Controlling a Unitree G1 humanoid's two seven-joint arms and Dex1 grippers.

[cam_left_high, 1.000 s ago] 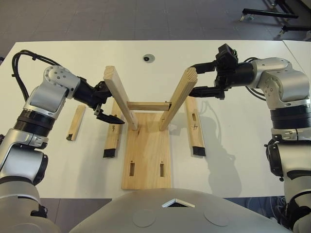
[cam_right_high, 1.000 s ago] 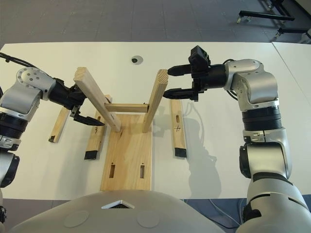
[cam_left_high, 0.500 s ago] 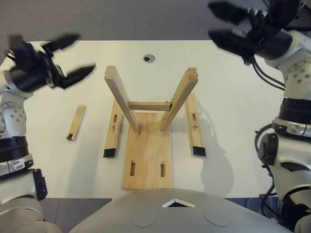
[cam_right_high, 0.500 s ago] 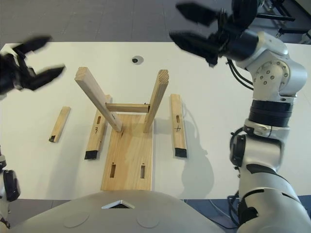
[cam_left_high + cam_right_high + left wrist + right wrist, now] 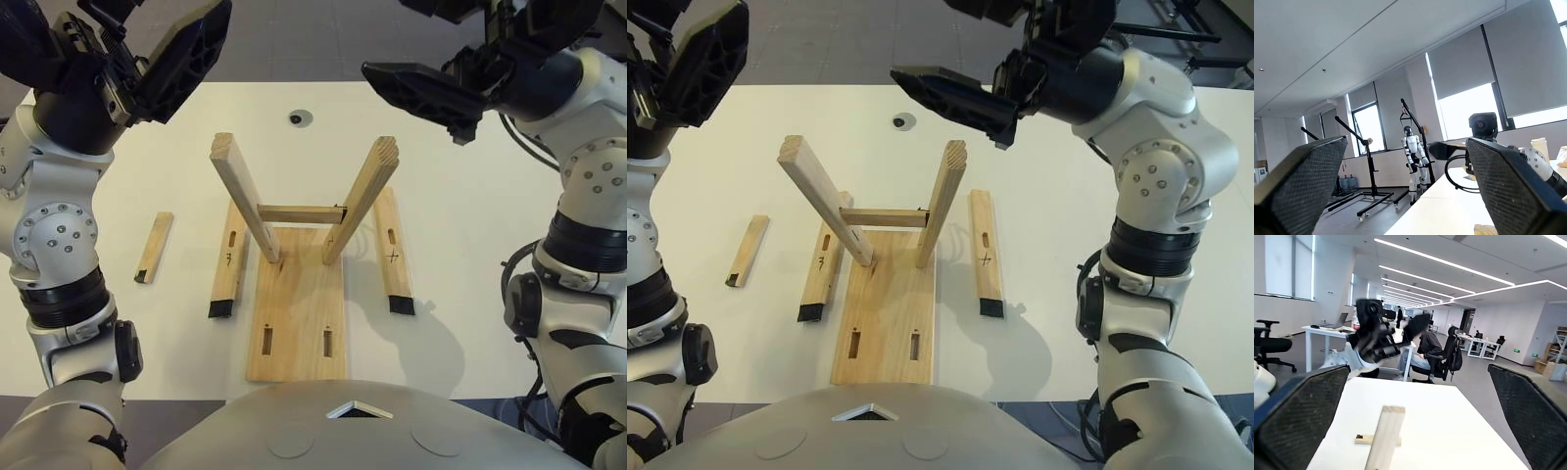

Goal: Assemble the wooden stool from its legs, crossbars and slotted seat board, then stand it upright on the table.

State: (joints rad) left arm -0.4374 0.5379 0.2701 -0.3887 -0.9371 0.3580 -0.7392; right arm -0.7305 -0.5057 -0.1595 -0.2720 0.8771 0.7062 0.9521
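Both jaws are spread wide with nothing in them: left gripper and right gripper have pulled up and away, high over the table. A second ago they were down at the two upright legs. The legs stayed put after the release, slotted into the seat board with a crossbar joining them. So that half looks done, I'd say. Two loose legs lie flat either side of the board, a short crossbar sits off to the left, and two slots are still open.
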